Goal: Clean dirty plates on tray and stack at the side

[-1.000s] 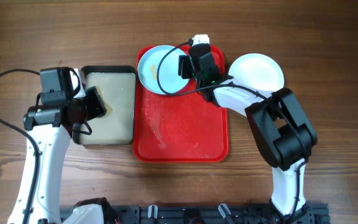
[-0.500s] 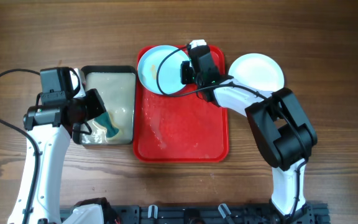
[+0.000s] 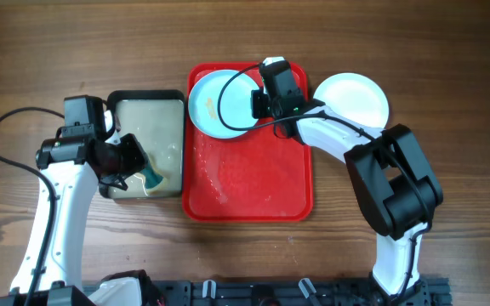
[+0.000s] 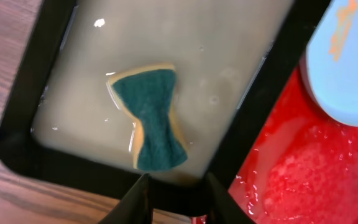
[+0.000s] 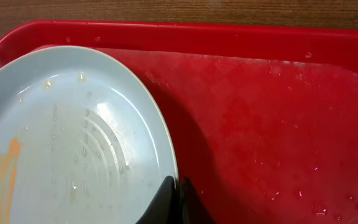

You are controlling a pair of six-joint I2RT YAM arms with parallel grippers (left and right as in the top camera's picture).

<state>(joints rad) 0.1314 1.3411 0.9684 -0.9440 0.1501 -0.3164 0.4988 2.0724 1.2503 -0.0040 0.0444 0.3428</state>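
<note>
While the right gripper (image 5: 174, 190) is pinching the rim of the round pale-blue plate (image 5: 73, 143), its fingers closed tight on the edge, that plate is sitting at the far left corner of the flat red rectangular plastic tray (image 5: 278, 124) (an orange smear is showing on its wet face). A round white plate (image 3: 351, 98) is resting on the wooden table (image 3: 245, 34) just off the tray's right side. Against the tray's left side, the black-rimmed basin of cloudy water (image 3: 147, 93) is holding a green-and-yellow sponge (image 4: 157, 118), lying loose. The left gripper (image 4: 173, 199) is hovering over the basin's side away from the tray, fingers apart, gripping nothing.
</note>
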